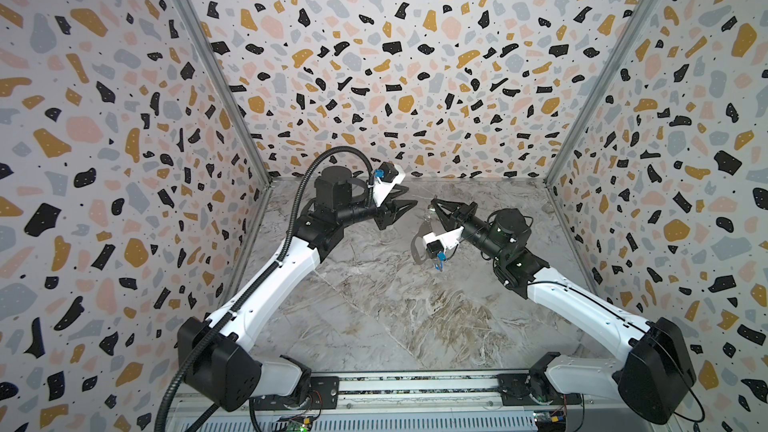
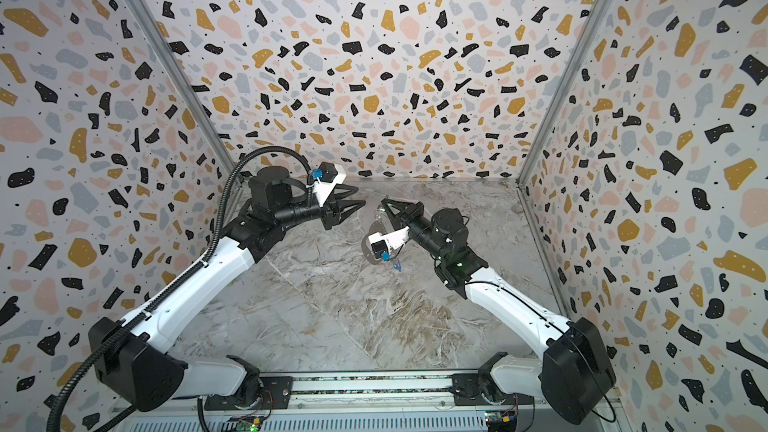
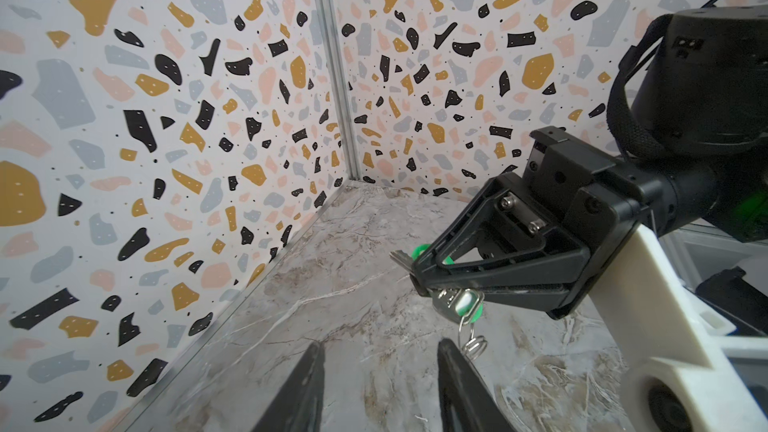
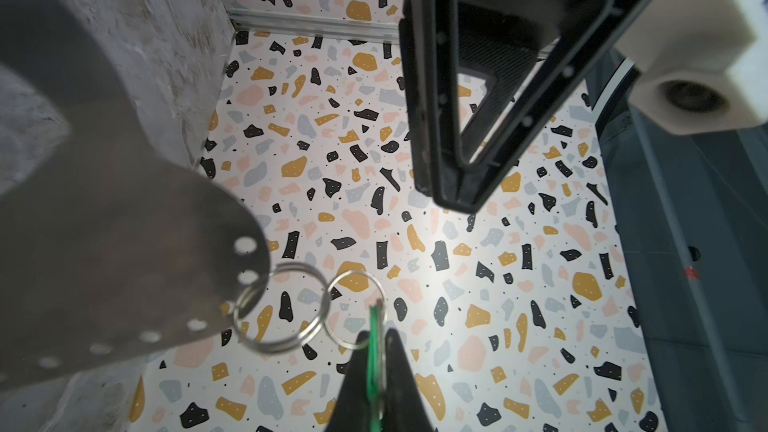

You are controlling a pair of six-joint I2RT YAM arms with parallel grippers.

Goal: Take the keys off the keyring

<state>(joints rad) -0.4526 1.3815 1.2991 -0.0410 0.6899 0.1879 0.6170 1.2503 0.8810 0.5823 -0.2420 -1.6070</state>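
Toward the back of the grey-brown marble-patterned tabletop [image 1: 374,305], in both top views, I list two black claws facing tip to tip, near each other but apart.
- Item one: left gripper [image 1: 410,196] [image 2: 360,196], released, with nothing between its jaws.
- Item two: right gripper [image 1: 433,201] [image 2: 384,201], clenched.
- Item three: flat grey metal keyring plate [image 1: 413,245], hanging clear of the tabletop below the right gripper, partly hidden behind the white wrist camera housing [image 1: 444,238].

The keys are too small here for me to sort out.

Left wrist view.
- The left gripper's fingers [image 3: 305,384] stand well apart and empty, with marble below.
- Opposite them, the right gripper [image 3: 417,280] pinches a small bright green key [image 3: 420,250]; green shows on both sides of the closed tips.
- Shiny metal pieces [image 3: 453,301] hang just beneath the tips.
- A thin coiled wire ring [image 3: 473,344] dangles below those.

Right wrist view.
- The right gripper's fingertips [image 4: 355,376] are closed on the green key [image 4: 374,338], which I see edge-on.
- One thin silver ring [image 4: 357,309] sits at the green key.
- A second, doubled ring [image 4: 282,305] overlaps the first. It passes through a hole at the rim of the keyring plate [image 4: 124,263].
- The keyring plate carries a row of small round holes along its curved edge.
- The left gripper [image 4: 451,197] hangs nearby, touching none of it.
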